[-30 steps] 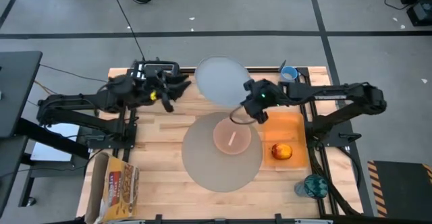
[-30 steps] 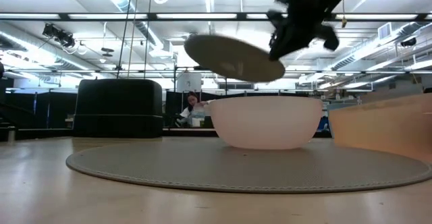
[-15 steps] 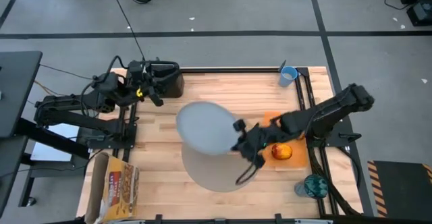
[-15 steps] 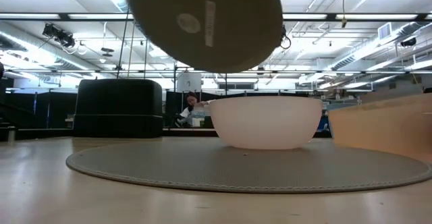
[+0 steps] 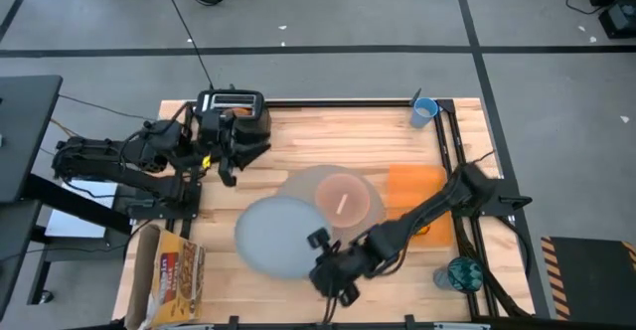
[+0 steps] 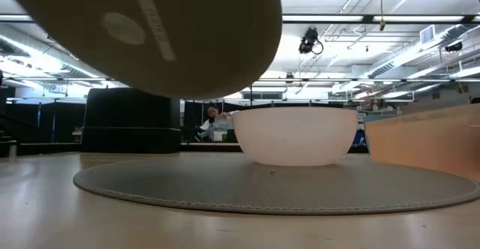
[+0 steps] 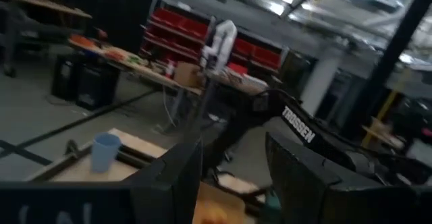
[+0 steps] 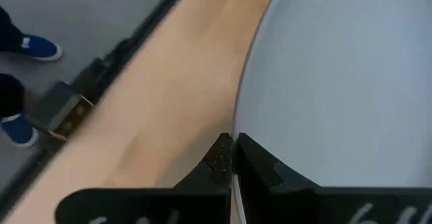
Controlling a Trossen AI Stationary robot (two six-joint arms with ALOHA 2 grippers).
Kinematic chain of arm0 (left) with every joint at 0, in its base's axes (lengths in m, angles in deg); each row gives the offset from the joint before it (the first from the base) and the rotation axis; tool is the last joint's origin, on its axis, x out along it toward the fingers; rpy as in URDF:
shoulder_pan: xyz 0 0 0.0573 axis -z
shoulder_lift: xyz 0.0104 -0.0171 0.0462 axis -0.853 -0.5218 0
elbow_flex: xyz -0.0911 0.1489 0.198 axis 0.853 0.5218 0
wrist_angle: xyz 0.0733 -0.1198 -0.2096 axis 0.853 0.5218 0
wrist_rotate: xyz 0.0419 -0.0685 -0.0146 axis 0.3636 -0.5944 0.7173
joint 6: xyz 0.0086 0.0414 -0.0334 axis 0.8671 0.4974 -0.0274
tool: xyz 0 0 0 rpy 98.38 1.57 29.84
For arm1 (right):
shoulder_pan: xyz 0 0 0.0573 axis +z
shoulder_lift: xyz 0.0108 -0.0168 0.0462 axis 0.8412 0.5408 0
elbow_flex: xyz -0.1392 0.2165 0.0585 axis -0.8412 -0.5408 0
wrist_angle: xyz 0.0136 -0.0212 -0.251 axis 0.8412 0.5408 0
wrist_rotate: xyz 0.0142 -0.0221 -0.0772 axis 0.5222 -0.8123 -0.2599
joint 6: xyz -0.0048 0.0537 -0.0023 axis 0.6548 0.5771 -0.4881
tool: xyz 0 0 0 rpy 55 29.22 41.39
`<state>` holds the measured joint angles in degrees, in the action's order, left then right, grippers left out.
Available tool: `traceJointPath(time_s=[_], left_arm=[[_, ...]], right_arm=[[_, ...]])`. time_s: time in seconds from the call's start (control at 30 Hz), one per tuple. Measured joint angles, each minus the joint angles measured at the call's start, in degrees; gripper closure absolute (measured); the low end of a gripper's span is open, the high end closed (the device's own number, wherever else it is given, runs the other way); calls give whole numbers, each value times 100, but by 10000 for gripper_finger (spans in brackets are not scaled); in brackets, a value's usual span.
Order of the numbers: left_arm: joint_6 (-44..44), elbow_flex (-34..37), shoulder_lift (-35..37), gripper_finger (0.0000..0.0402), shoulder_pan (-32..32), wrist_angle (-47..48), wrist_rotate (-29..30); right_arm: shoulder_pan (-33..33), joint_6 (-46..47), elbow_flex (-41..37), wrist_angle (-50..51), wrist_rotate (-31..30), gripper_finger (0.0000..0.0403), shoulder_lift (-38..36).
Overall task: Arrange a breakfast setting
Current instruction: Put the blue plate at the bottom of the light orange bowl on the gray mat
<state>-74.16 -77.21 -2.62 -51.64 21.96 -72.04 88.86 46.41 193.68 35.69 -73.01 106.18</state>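
The right gripper (image 5: 320, 266) is at the near side of the table (image 5: 328, 136), with its arm stretched low across from the right. Its two fingers (image 8: 223, 158) are closed tight on the rim of the grey plate (image 5: 276, 233), as the right wrist view shows: the thin edge of the plate sits between the dark tips. The plate is in the air, not lying flat. In the low view its underside (image 6: 150, 31) fills the upper left of the picture, tilted, above the tan placemat (image 6: 285, 185).

From above, the plate covers the left near part of the placemat (image 5: 303, 184). The small pink bowl (image 5: 343, 199) stands on the placemat, just beside the plate at its far right side, and a light thin thing lies inside it; I cannot tell what it is. To the right of the bowl there is an orange tray (image 5: 417, 184), partly hidden under the right arm.

The light-blue cup (image 5: 424, 109) stands at the far right corner of the table, well apart from the plate. The yellow cereal box (image 5: 171, 275) lies at the near left corner.

The left gripper (image 5: 227, 159) is moving near the far left side of the table, beside a black toaster (image 5: 235, 111). Its fingers (image 7: 297, 177) stand apart and hold nothing.
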Motion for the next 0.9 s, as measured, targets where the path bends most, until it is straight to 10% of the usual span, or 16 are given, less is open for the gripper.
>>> traceJointPath(time_s=[0.9], left_arm=[[18,1,-17,230,2177,757,800]], right_arm=[[-73,-172,106,-68,1247,350,1319]])
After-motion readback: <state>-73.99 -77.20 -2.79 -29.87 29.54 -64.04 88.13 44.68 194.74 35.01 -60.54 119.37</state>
